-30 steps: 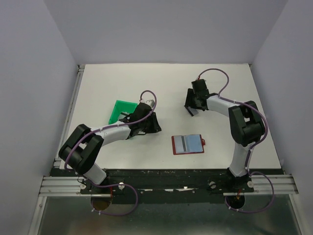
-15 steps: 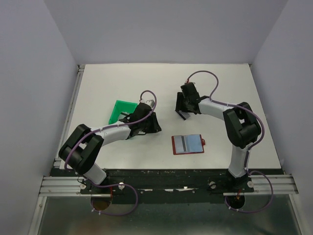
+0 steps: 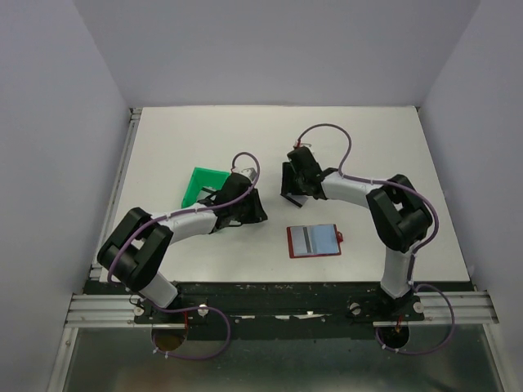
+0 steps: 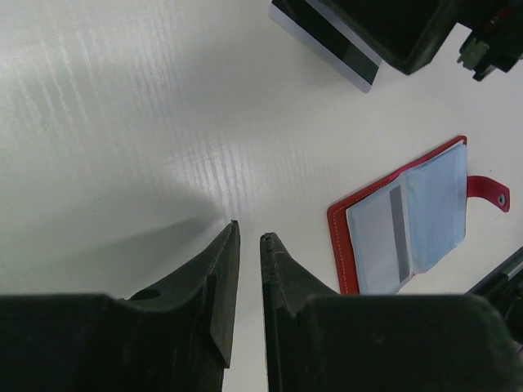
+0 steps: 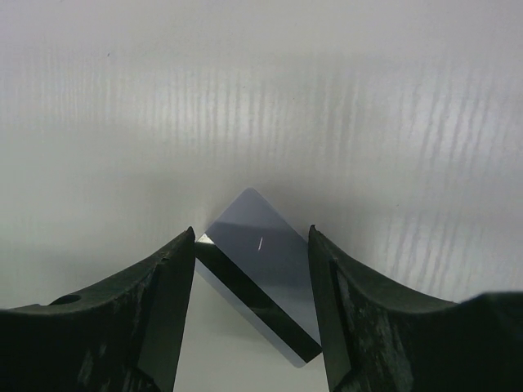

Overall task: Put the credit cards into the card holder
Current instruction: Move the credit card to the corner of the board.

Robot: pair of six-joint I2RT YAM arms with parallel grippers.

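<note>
Top external view, from the left: a green tray (image 3: 203, 184) lies at centre-left. Beside it the left gripper (image 4: 249, 237) rests low over the table, its jaws drawn to a narrow slit with nothing between them. Just right of it, near the middle of the frame, the right gripper (image 5: 252, 237) has its jaws spread wide across a credit card (image 5: 261, 273). The card is turned corner-on, dark stripe toward the camera. I take it as gripped by its edges, though the pads' contact is hard to make out. Lower right of that, the card holder (image 3: 314, 240) lies open and flat on the table with the light blue inside showing. One striped card (image 3: 302, 240) is seemingly already in its left pocket. So the step in hand looks like carrying this card to the holder. The next move calls for setting it down on the table just above the holder and letting go of it. Against the earlier frame, the right gripper has swung leftward from right of centre, card with it. The left arm, tray and holder sit as before.
</note>
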